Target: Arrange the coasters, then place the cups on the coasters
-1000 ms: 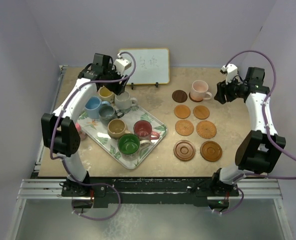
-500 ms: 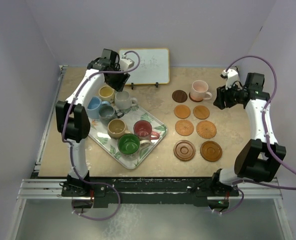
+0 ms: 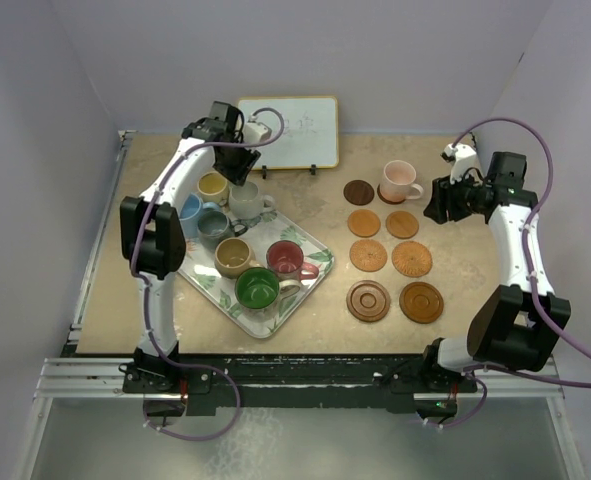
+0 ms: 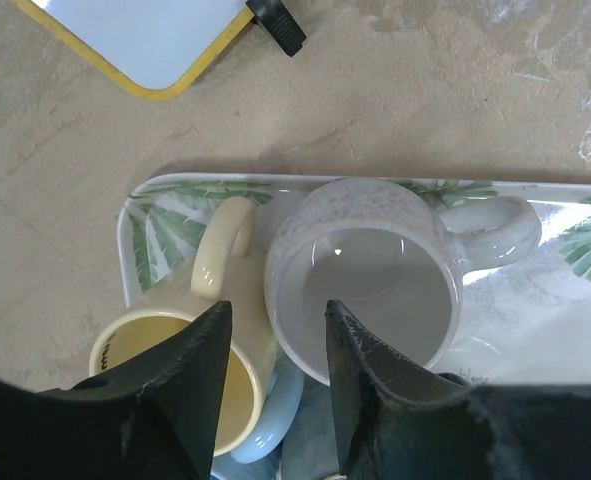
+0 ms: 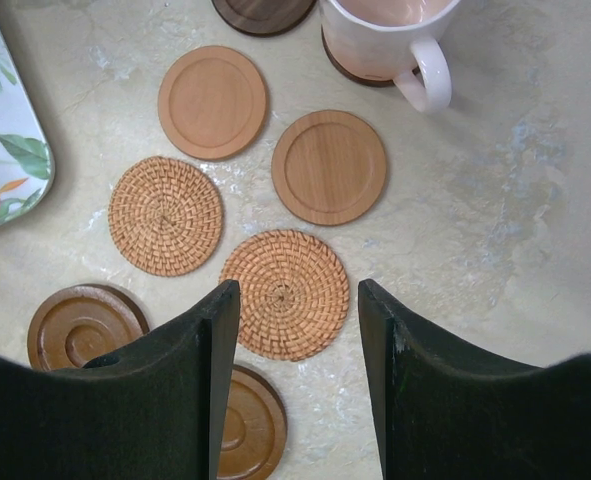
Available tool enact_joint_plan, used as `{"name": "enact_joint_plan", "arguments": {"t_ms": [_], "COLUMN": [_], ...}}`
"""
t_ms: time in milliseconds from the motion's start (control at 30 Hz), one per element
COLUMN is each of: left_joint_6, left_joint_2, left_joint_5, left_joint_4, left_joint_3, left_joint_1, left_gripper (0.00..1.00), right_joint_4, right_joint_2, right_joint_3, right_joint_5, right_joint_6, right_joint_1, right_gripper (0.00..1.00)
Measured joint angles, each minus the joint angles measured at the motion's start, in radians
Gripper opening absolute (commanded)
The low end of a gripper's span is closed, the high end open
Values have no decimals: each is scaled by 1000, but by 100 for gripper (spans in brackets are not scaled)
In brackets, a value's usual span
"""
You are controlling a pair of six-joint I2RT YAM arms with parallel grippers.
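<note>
Beige marbled table (image 3: 315,325) under pale walls was what I had on screen, and the piece that mattered was the off-white cup (image 4: 365,290). It stood upright at the far edge of the leaf-patterned tray (image 4: 143,230), its side touching the yellow cup (image 4: 155,350), or very nearly. Its handle ran sideways along the line the fingers close on, pointing away from the yellow cup. I had the left gripper (image 4: 277,315) directly above that crowded side, with one finger over the yellow cup's mouth and the other inside the off-white cup, so the rim wall lay between the jaws. They stood partly apart with a gap either side of the rim, gripping nothing yet. I judged a short drop and a squeeze would take it, provided the outer finger cleared the yellow cup. Well off to the right, the right gripper (image 5: 300,290) hung with jaws spread and empty over the coasters (image 3: 368,255), where only the pink cup (image 5: 380,30) sat on one
</note>
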Motion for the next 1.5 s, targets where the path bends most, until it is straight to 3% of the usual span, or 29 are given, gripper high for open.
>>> {"name": "enact_joint_plan", "arguments": {"t_ms": [967, 1267, 1500], "left_joint_6": [18, 18, 19], "left_joint_2": [65, 66, 66], "left_joint_5": [-36, -51, -55], "left_joint_4": [18, 40, 68], "left_joint_3": [-3, -5, -20], "left_joint_1": [-16, -21, -21], "left_gripper": [18, 3, 3], "right_joint_4": [0, -1, -2], "right_joint_2": [-50, -7, -4], "right_joint_3": [-34, -25, -14], "right_joint_5": [-4, -4, -4], "right_joint_6": [34, 34, 34], "right_joint_1": [8, 22, 30], "right_gripper": [51, 51, 50]}}
